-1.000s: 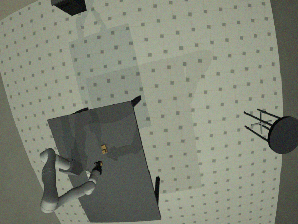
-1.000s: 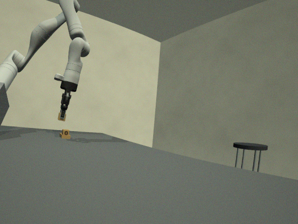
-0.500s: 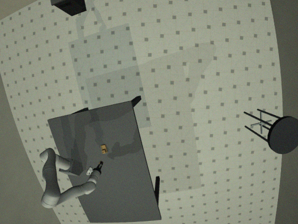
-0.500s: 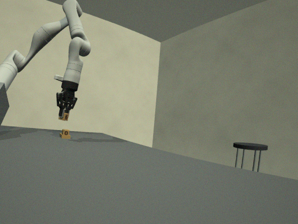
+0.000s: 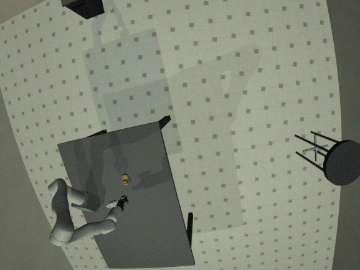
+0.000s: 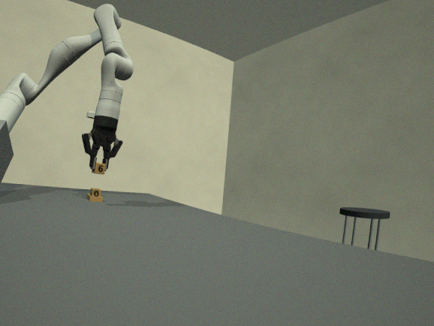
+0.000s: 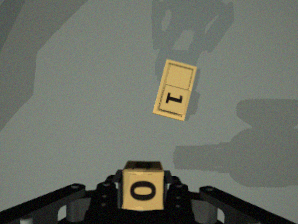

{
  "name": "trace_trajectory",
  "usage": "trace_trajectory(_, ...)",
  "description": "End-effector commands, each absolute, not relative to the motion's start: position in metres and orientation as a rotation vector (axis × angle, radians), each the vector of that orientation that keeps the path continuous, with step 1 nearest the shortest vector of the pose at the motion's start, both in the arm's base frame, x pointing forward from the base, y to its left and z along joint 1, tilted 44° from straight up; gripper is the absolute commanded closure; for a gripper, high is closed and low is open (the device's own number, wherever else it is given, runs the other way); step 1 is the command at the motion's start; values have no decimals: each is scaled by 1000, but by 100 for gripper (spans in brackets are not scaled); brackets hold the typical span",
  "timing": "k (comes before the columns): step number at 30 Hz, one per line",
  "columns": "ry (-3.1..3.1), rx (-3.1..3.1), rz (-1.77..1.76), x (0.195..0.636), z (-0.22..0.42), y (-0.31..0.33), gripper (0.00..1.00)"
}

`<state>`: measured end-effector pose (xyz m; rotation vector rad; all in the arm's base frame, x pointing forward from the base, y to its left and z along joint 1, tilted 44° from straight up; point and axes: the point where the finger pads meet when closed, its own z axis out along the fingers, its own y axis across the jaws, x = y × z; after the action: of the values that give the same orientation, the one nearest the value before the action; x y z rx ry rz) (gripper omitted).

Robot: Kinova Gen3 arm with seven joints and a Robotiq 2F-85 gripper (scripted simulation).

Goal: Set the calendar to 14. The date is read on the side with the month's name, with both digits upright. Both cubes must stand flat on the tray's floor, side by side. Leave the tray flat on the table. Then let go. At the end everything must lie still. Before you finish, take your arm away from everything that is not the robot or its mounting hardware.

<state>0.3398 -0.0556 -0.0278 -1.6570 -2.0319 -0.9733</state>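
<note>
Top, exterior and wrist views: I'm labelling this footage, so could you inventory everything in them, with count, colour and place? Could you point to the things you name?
tray (image 5: 124,176) (image 6: 96,200) (image 7: 179,76): one, tan, on the table
seated cube (image 5: 126,182) (image 6: 96,193) (image 7: 174,98): one, tan with dark digits, in one half of the tray
held cube (image 6: 100,168) (image 7: 143,190): one, tan with dark digits, raised between the fingers
table (image 5: 149,230) (image 6: 188,270) (image 7: 100,100): one, grey, under the tray
stool (image 5: 344,163) (image 6: 364,212): one, dark, away from the table
dark object (image 5: 85,7): one, near-black, top view's upper edge
floor (image 5: 280,109): one, pale with dark squares, below
walls (image 6: 169,113): two visible, pale, behind
ceiling (image 6: 233,22): one, grey, above
mount (image 5: 90,203) (image 6: 4,150): one, grey, at the arm's base
arm (image 5: 60,211) (image 6: 109,71): one, white, reaching over the table
gripper (image 5: 124,198) (image 6: 100,166) (image 7: 143,182): one, black, arm's end

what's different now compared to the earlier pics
The end effector has turned, swinging the cube it holds round with it, so its 6 now faces the exterior view. Nothing was taken hold of or let go. The tray, the cube in it and the stool stayed put.
</note>
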Motion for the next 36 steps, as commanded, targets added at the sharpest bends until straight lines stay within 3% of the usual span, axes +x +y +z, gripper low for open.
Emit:
trace_trajectory(1, -1998, -1698, -954, 342, -27, -57, 72)
trace_trajectory(36, -1790, -1892, -895, 351, -26, -64, 72)
